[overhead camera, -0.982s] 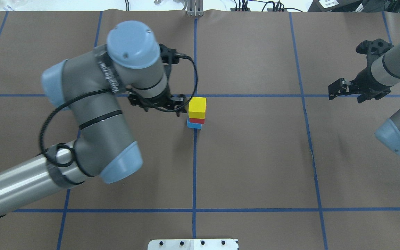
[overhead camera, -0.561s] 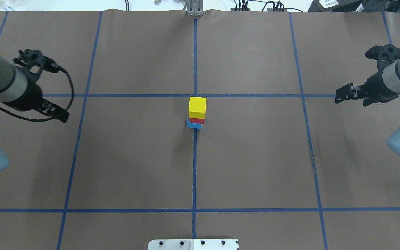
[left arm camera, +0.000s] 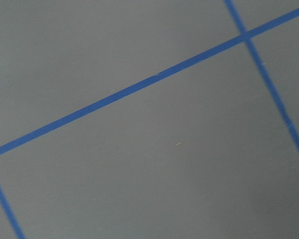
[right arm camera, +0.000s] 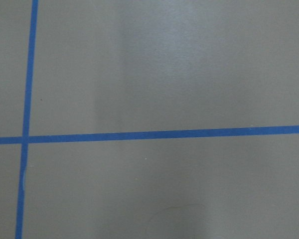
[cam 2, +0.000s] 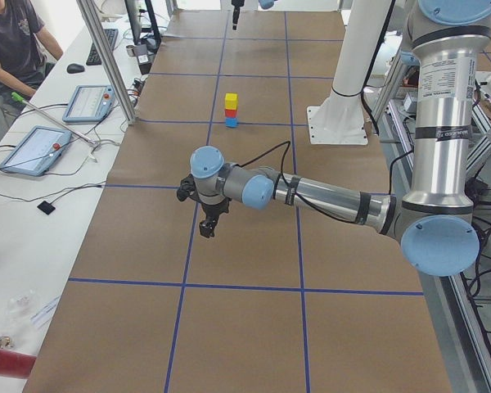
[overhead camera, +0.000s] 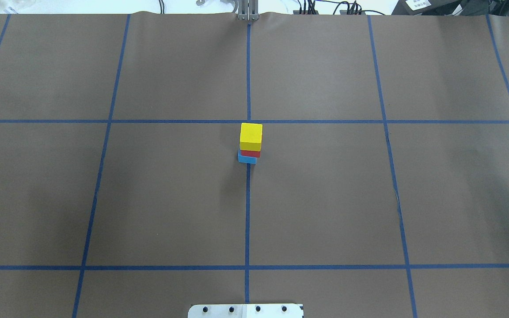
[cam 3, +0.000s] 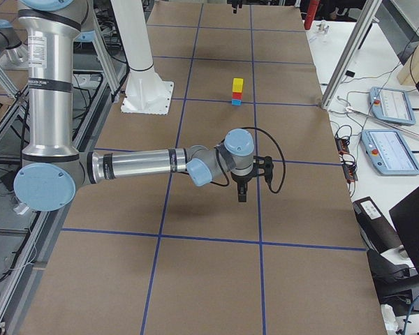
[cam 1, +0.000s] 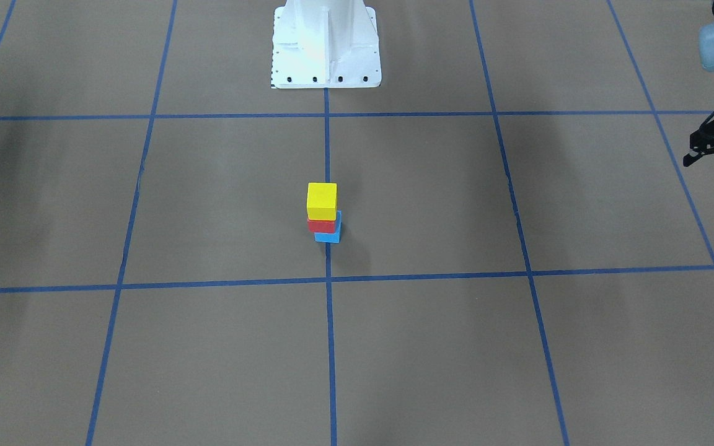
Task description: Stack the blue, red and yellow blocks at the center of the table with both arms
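One: Three blocks are counted. Nearest, at 6 o'clock in the overhead view, the white base plate is seen at the edge of the table.

Two: Further in, dead centre, the stack is found: the blue block is set on the table, the red block is laid on it, and the yellow block is carried on top.

One: It is planted on the middle tape line, just to the 6 o'clock side of a crossing. The blue block's edge is left poking out toward 9 o'clock from under the red.

Two: Both grippers are seen well apart from it. The left gripper is pointed down over the table from a low, outstretched forearm; in the left-end view it is placed at 6 o'clock of the stack. Its jaws are set wide open.

One: The right gripper is pointed down the same way in the right-end view, and only a black sliver of it is caught at the 3 o'clock edge overhead. Its opening cannot be told. By both wrist cameras, brown table and blue tape are shown.

Two: Farthest off, at 12 o'clock, black cables are glimpsed beyond the table's far edge.
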Motion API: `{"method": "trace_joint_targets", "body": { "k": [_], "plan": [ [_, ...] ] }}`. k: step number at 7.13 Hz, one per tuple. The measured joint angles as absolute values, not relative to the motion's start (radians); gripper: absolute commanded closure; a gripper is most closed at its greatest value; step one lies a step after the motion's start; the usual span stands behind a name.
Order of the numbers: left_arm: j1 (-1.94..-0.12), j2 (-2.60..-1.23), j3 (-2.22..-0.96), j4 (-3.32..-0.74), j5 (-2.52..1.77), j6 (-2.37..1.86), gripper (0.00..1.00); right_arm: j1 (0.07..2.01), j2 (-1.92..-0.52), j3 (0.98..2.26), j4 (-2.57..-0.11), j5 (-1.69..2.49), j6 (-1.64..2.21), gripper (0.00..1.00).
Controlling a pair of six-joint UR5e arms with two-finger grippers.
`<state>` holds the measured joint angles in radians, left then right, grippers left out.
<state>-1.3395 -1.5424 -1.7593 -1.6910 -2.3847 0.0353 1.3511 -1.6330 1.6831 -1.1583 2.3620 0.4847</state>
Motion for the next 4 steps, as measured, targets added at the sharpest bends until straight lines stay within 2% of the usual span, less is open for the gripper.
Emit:
{"method": "trace_joint_targets", "body": {
  "k": [4],
  "plan": [
    [-1.390,-1.540,-1.739,-1.683,-2.369,0.036,0.00,1.424,-1.516,1.619,-1.404,2.365,0.210,0.00]
  ]
}}
